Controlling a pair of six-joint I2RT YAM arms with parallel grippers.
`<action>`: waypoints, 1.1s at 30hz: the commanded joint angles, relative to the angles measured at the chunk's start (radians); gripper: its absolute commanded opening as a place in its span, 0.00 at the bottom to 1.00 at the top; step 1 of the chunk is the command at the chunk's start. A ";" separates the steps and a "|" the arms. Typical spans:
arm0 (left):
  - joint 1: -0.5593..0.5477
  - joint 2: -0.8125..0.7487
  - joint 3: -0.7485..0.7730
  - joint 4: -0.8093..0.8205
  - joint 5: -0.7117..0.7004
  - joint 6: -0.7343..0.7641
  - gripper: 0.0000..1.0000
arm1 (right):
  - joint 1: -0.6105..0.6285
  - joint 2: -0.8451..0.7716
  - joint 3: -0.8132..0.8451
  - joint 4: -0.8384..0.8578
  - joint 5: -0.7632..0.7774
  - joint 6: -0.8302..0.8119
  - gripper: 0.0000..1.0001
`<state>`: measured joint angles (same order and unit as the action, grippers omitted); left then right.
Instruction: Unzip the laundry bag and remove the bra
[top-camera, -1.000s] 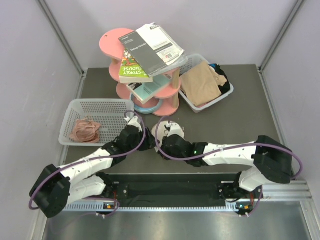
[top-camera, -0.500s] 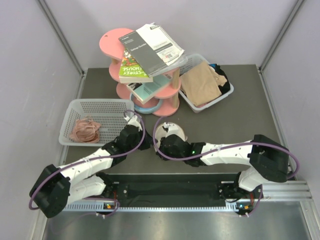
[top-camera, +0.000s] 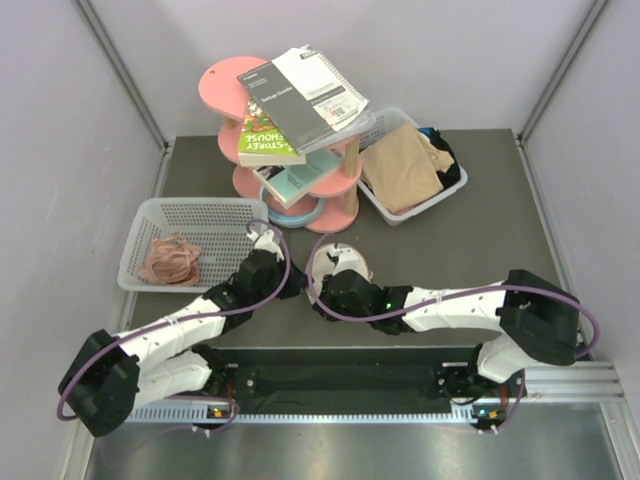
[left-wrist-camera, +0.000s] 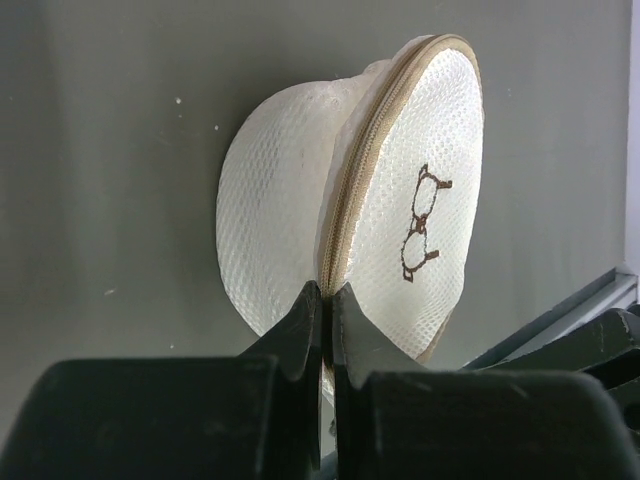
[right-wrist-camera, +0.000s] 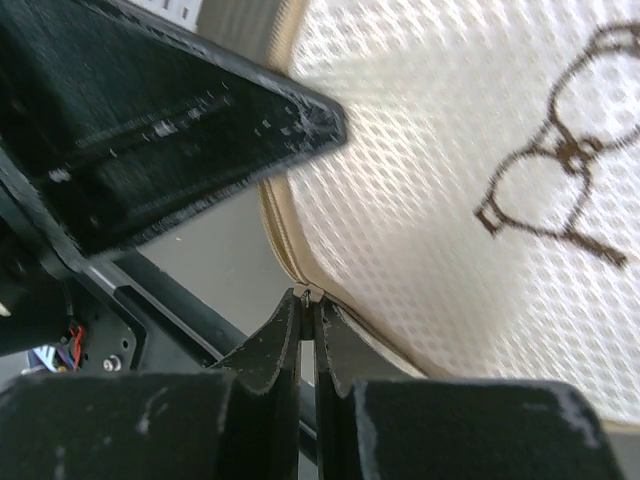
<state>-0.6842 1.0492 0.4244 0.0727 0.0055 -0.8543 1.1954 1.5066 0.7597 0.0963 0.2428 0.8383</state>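
Note:
The laundry bag (top-camera: 340, 262) is a round cream mesh pouch with a brown bra outline, standing on edge between my two grippers. In the left wrist view the bag (left-wrist-camera: 420, 200) shows its tan zipper seam. My left gripper (left-wrist-camera: 327, 295) is shut on the bag's zipper edge. In the right wrist view the bag (right-wrist-camera: 450, 160) fills the frame, and my right gripper (right-wrist-camera: 308, 300) is shut on the small metal zipper pull (right-wrist-camera: 306, 294) at the bag's rim. The bra is hidden.
A white mesh basket (top-camera: 190, 240) with a pinkish-brown bundle (top-camera: 170, 260) stands at the left. A pink tiered stand (top-camera: 290, 150) with books is at the back. A white tray (top-camera: 440, 200) holds tan cloth (top-camera: 400, 165) at the back right.
My right gripper and the bag have shifted slightly left toward the left gripper. The left arm has hardly moved.

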 joint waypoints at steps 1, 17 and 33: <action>0.020 -0.002 0.042 -0.014 -0.085 0.060 0.00 | 0.001 -0.058 -0.042 0.002 0.013 0.018 0.00; 0.038 0.055 0.123 -0.030 -0.088 0.124 0.12 | -0.002 -0.129 -0.119 -0.033 0.047 0.050 0.00; 0.038 -0.091 0.031 -0.091 -0.010 0.031 0.54 | -0.002 -0.022 -0.013 0.042 -0.014 0.021 0.00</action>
<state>-0.6487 0.9714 0.4900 -0.0387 -0.0326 -0.7895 1.1950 1.4647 0.6811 0.0795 0.2485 0.8738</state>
